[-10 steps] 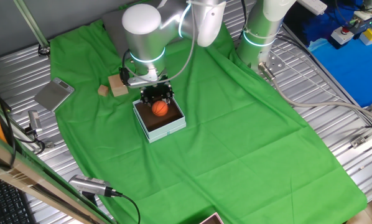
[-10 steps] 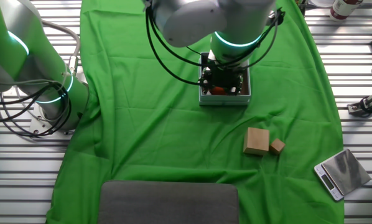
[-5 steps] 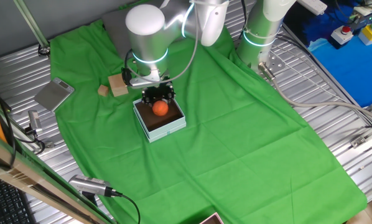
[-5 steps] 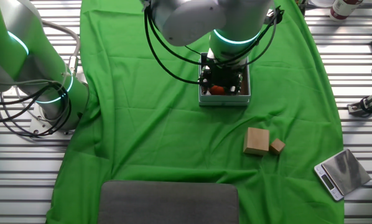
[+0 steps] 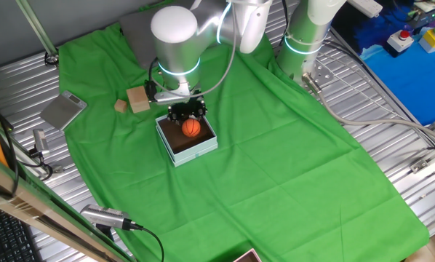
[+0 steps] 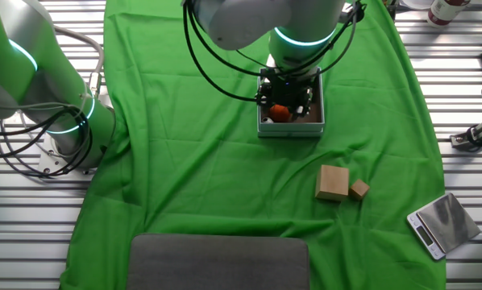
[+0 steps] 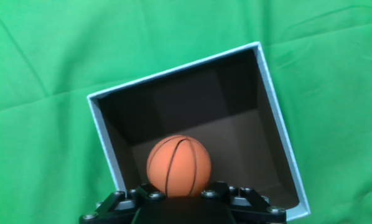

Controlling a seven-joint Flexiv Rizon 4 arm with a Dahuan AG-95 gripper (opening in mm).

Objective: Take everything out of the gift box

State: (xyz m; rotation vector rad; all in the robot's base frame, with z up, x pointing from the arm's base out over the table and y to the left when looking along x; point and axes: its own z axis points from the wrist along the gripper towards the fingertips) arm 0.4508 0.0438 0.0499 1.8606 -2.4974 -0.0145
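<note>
Since a second ago, the gripper (image 5: pixel 188 116) has risen a little and the orange basketball (image 5: pixel 192 127) has come up with it, now sitting higher against the box's opening. The arm's white elbow has also shifted slightly to the right in one fixed view.

The gift box (image 5: pixel 203 149) sits open on a green cloth (image 5: pixel 276 167) near the middle of the table. Its outer walls are pale blue-grey and its inside is dark brown. In the hand view, the basketball (image 7: pixel 178 165) is pinched between the black fingers (image 7: pixel 120 202) at the bottom of the picture, above the box's floor. The rest of the box (image 7: pixel 276 143) interior visible there is bare brown. The soccer ball cannot be seen in any view.

In the other fixed view, the gripper (image 6: pixel 288 101) hangs over the box (image 6: pixel 293 127), with the ball (image 6: pixel 279 113) showing orange between the fingers. Two tan wooden blocks, a larger one (image 6: pixel 333 182) and a smaller one (image 6: pixel 359 189), touch each other on the cloth, well apart from the box. A silver scale (image 6: pixel 442 224) lies just off the cloth's edge.
</note>
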